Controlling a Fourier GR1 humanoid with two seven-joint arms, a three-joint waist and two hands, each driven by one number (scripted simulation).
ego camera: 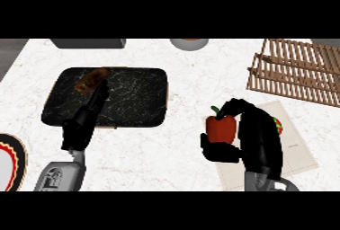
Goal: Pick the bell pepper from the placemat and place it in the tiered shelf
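A red bell pepper (221, 128) with a green stem sits in my right hand (256, 134), whose fingers and thumb curl round it. The hand and pepper are over the left edge of the pale placemat (299, 148). The wooden slatted tiered shelf (300, 69) stands at the back right, apart from the hand. My left hand (85, 121) reaches over the front left part of a dark marbled board (133, 96), fingers straight, pointing toward a brown item (91, 80) at the board's back left corner.
A red and green object (278, 126) lies on the placemat, mostly hidden behind my right hand. A plate (13, 161) with a dark red rim shows at the left edge. A grey box (90, 43) and a round bowl (189, 43) stand at the back edge.
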